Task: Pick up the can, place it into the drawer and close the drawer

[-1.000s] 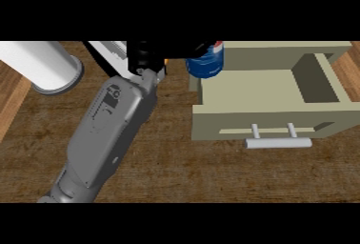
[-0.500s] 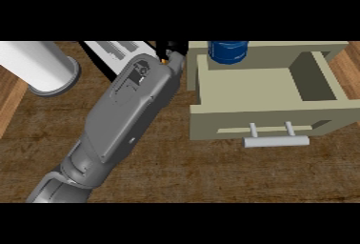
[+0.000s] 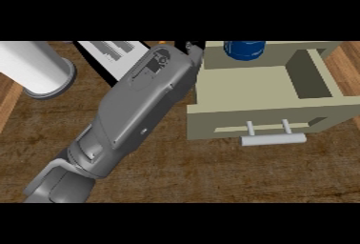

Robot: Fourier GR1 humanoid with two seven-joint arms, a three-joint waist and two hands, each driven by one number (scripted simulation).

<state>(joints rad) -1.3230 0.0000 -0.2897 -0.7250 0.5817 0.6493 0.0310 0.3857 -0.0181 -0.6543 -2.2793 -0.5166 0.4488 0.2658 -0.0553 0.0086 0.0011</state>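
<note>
Can (image 3: 244,49) held above open drawer (image 3: 260,90), forearm (image 3: 126,119) alongside

1. I see the can (image 3: 245,49): blue, cylindrical, upright. Only its lower part shows; the rest is cut off at the view's upper edge. It is held above the drawer's interior.
2. I see the drawer (image 3: 262,90): beige, box-shaped, pulled open, resting on the wooden counter. Its front panel carries a pale bar handle (image 3: 274,138) on two posts.
</note>
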